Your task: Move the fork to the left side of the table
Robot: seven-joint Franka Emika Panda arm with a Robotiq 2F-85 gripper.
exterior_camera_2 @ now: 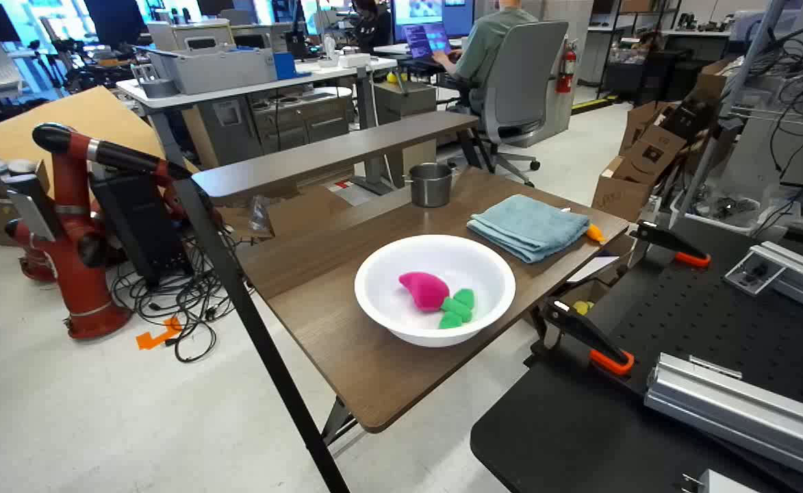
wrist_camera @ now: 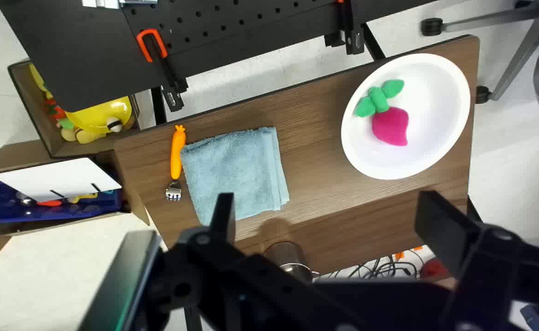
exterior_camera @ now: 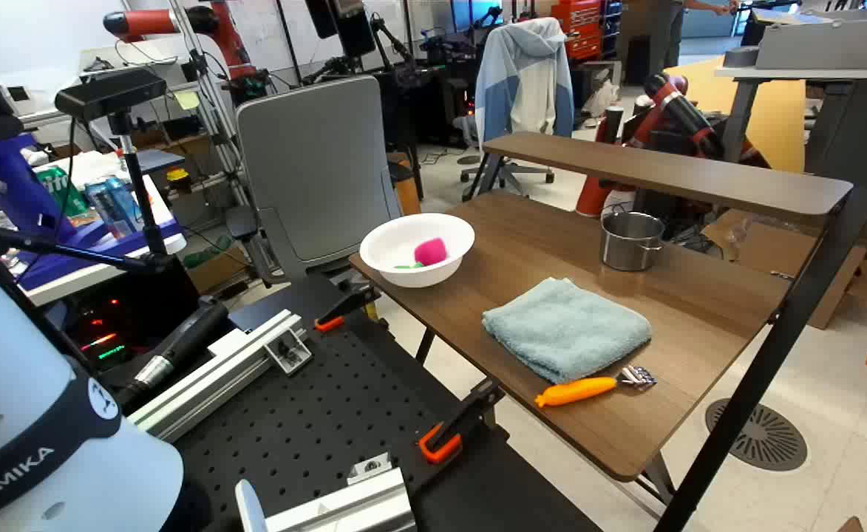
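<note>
Wooden table point(wrist_camera: 315, 174) below the gripper point(wrist_camera: 325, 214), jaws spread apart; a white bowl point(exterior_camera_2: 389, 284) holds a pink-and-green toy point(exterior_camera_2: 426, 292); folded towel point(wrist_camera: 235, 177); metal pot point(exterior_camera: 629, 247), bottom hidden; the fork point(wrist_camera: 176, 166), orange-handled with silver tines, lies on the table just beside the towel.

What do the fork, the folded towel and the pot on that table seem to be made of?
The fork: its smooth orange handle looks like molded plastic, perhaps rubber; the tines look like polished metal, from their bright glints. The towel: fuzzy, matt pile suggests terry cloth; whether cotton or microfiber, I can't tell. The pot: probably stainless steel, judging by its silvery, reflective wall.
</note>
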